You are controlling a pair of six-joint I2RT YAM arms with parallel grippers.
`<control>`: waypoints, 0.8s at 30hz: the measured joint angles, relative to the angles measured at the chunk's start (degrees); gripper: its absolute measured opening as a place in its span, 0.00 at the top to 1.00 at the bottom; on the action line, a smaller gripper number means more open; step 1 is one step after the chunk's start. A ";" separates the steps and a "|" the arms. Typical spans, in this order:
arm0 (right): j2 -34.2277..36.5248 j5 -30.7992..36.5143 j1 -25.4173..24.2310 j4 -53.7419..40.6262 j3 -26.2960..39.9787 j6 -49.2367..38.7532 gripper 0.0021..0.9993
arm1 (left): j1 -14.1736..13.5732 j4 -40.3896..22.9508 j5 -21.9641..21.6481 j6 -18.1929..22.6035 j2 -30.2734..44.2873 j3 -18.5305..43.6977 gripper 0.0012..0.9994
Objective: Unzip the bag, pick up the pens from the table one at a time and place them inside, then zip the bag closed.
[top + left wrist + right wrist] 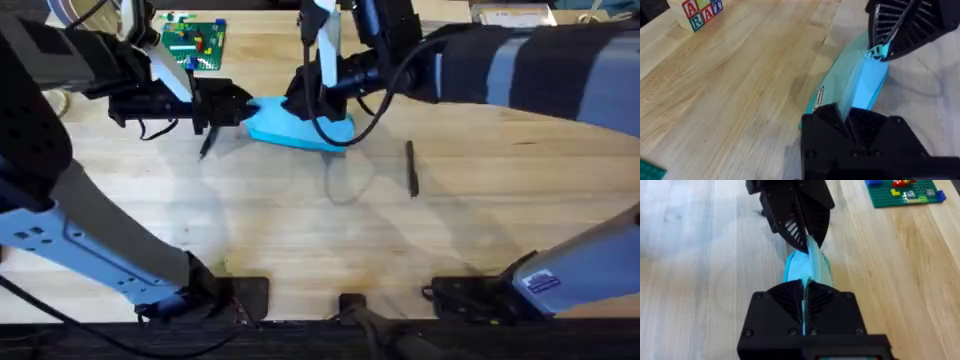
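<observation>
Overhead: the bag (300, 125) lies on the bench (300, 230) toward its far side, a light blue pouch lying roughly across the view; the left pincer (243, 108) meets the bag's left end and the right pincer (298, 103) sits at its far edge, just right of the left one; one pen (411, 167) lies on the bench to the right of the bag, well apart from it; a second pen (206, 145) lies just left of the bag, under the left arm; a green baseplate (195, 46) with small bricks lies beyond the bag, to its left.

Left wrist: the left pincer (849, 117) is closed on the near end of the bag (850, 82), its fingers pressed together with fabric between them; at the bag's other end the right pincer (883, 48) pinches a small blue tab at the zipper line; alphabet blocks (695, 11) stand on the bench (730, 85), well away from the bag.

Right wrist: the right pincer (804, 287) is closed, fingers touching, with the bag (807, 270) stretched out between it and the left pincer (807, 240), which grips the far end; the baseplate (902, 191) lies off to one side of the bag.
</observation>
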 joint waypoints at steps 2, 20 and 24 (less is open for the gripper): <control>1.35 -0.13 0.88 3.73 0.00 2.59 0.97 | -0.01 0.00 0.01 0.00 0.00 0.00 0.96; 5.72 0.07 4.13 14.08 0.02 7.74 0.97 | 0.00 -0.15 0.01 0.00 0.00 0.00 0.96; 7.01 0.01 4.35 17.36 0.02 10.45 0.97 | 0.04 0.07 0.00 0.00 0.00 0.00 0.96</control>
